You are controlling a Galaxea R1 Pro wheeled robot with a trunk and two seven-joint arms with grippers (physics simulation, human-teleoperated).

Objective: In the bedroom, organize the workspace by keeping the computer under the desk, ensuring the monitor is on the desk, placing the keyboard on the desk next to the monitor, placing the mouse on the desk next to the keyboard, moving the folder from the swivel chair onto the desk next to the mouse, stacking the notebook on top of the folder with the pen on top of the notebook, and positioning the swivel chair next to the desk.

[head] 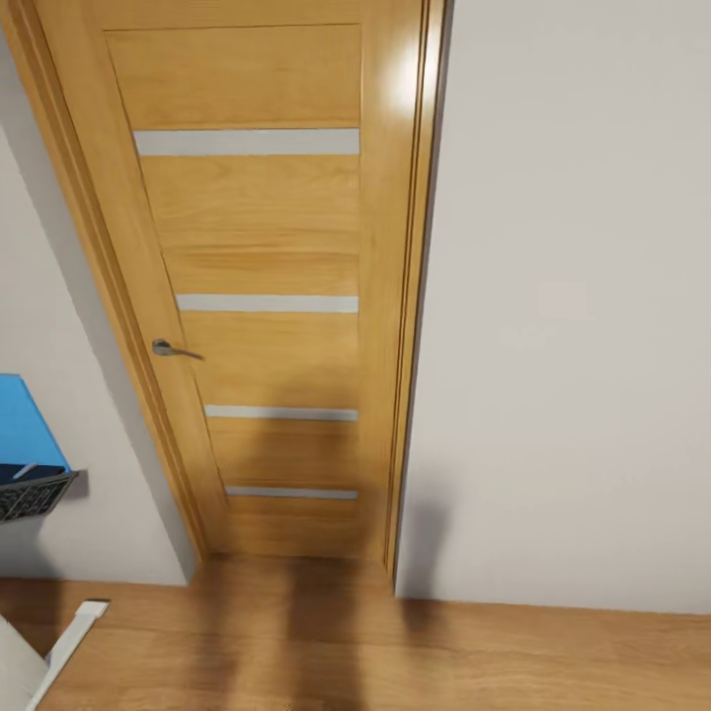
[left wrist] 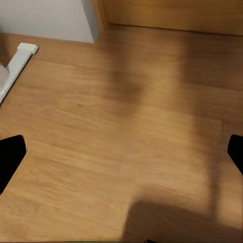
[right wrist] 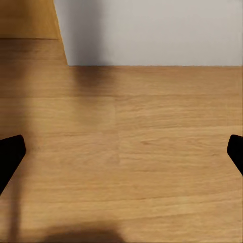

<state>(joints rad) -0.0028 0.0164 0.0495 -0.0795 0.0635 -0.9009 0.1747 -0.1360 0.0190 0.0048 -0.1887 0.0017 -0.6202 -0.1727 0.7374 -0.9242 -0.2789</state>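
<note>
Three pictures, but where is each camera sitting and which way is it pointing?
Head view: on the robot's head, facing a closed wooden door and pale wall; a blue panel sits at its left edge.
Left wrist view: by the left claw, looking down at the wood floor; dark fingertips show, spread wide.
Right wrist view: by the right claw, also aimed at floor; fingertips spread wide.
All three share the floor and wall base.
</note>
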